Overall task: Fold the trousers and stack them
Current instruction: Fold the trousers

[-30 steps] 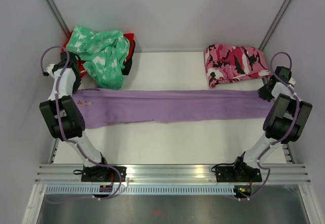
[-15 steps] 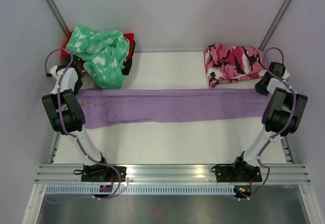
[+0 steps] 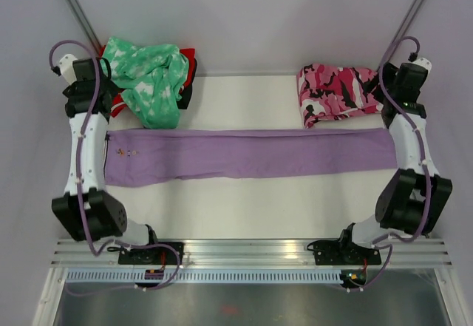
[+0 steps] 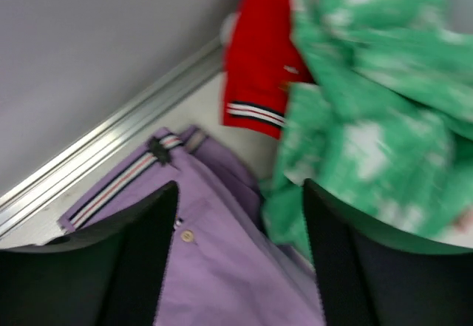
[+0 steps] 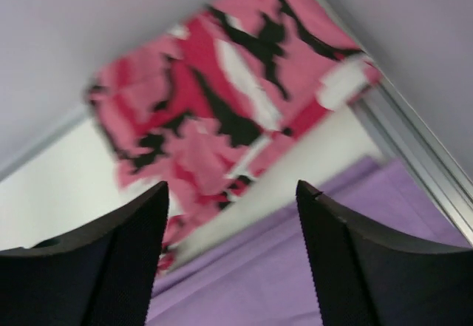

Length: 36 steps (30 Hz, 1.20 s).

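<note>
The left gripper (image 4: 240, 184) hangs with its jaws spread wide and nothing held between them. Below and just ahead of its fingertips lies the waistband end of the trousers (image 3: 251, 154), with the pale striped band and a small button in view. Straight ahead of this gripper sits the red garment (image 4: 259, 67), and the mint-green patterned garment (image 3: 151, 75) is heaped ahead and towards its right finger, overlapping the top edge of the purple cloth. The left arm has its elbow low near the front rail. Its forearm runs away from the base along the table's (image 3: 251, 208) left edge, and its wrist is above the waistband corner.

From under that gripper the trousers stretch as one long, flat, narrow band. The long axis runs straight across the table from left gripper to right gripper, waist to the left and leg ends to the right.

The right gripper (image 5: 231, 184) is likewise released, its fingers wide apart and empty. The leg ends lie below it and slightly ahead. Beyond them, ahead and towards its left finger, lies the pink-black camouflage garment (image 3: 340, 89), close to the purple strip's far edge. The right arm mirrors the left, with its elbow near the front rail, its forearm reaching back along the right edge, and its wrist over the leg-end corner.
</note>
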Each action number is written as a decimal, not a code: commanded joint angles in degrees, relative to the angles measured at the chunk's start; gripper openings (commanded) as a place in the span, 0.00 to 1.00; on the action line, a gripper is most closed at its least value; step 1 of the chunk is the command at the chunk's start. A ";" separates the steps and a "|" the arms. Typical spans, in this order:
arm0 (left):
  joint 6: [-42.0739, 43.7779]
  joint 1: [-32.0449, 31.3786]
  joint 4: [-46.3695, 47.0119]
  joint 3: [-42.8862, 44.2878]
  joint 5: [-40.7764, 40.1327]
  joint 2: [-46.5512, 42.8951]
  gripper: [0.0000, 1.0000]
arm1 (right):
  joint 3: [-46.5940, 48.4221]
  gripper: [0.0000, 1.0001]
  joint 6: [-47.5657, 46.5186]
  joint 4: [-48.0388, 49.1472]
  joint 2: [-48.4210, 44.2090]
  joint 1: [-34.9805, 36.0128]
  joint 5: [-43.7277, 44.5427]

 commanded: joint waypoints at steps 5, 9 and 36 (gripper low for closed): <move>4.69 -5.78 9.79 -18.04 21.30 -13.48 0.63 | -13.14 0.71 -2.90 6.13 -14.76 10.21 -9.13; 9.35 -5.78 10.60 -15.61 26.40 -5.16 0.55 | -16.94 0.67 -2.55 4.91 -16.00 13.73 -9.75; -1.79 -5.70 25.00 17.68 36.34 19.47 0.02 | -20.63 0.67 -0.62 8.50 -9.68 15.14 -9.22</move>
